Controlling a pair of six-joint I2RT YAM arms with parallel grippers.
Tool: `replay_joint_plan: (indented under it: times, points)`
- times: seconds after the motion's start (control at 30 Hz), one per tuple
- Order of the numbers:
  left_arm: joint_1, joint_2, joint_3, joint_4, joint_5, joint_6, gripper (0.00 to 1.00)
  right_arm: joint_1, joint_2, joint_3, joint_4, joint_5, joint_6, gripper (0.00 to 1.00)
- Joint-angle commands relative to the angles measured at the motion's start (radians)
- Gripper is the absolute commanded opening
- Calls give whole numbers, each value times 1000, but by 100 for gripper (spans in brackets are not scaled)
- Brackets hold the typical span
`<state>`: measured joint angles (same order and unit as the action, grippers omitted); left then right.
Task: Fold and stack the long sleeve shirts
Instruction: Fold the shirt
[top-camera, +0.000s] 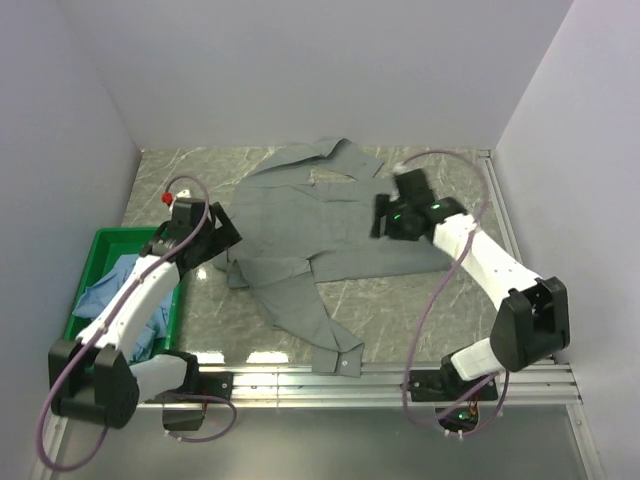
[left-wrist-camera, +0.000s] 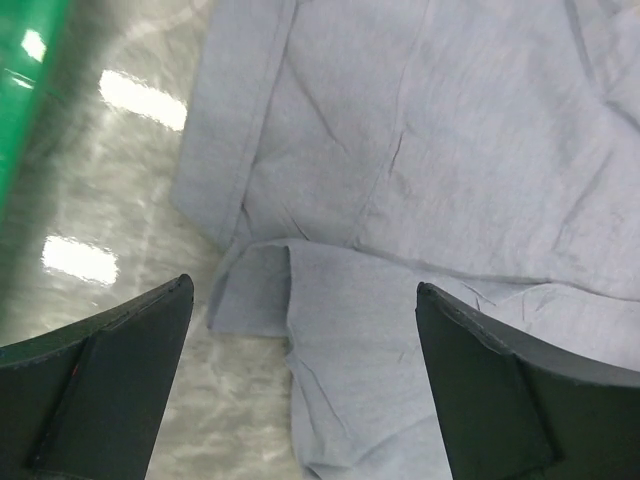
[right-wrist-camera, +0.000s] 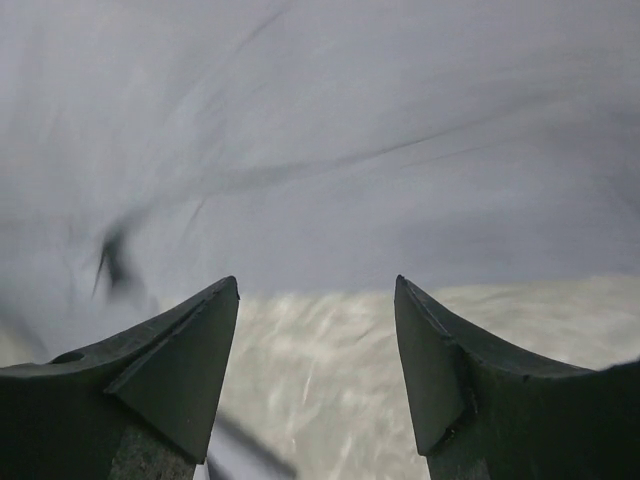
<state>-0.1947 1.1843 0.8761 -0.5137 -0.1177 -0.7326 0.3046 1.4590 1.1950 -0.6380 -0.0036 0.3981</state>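
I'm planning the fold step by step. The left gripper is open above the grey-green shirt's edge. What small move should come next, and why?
Probably lower the left gripper and close its fingers on the grey-green shirt. The fingers stand wide apart with the shirt's folded edge lying flat on the table between them, nothing held; the right gripper is open too.

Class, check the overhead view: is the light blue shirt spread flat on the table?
No, the light blue shirt sits bunched inside the green bin at the left.
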Motion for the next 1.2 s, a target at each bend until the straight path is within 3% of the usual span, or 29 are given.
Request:
replay_joint_plan:
  times: [0.0,0.1,0.23,0.57,0.8,1.0,1.17]
  points:
    - [3,-92,-64,67,-59,76,99,240,-28,-66,-14,-108,-178,70]
    - [3,-169,-123,102,-68,91,99,466,-38,-103,-20,-78,-260,71]
    - [3,-253,-175,136,-69,99,99,621,-6,-109,-23,-101,-315,71]
    - [3,-344,-285,187,-99,118,98,843,199,-17,-71,-72,-390,70]
    - [3,-330,-285,208,-142,113,97,903,313,25,-86,2,-389,67]
    - [3,-313,-281,207,-154,114,97,913,377,46,-89,45,-410,55]
    - [3,-310,-281,211,-154,116,97,913,391,61,-94,86,-418,27]
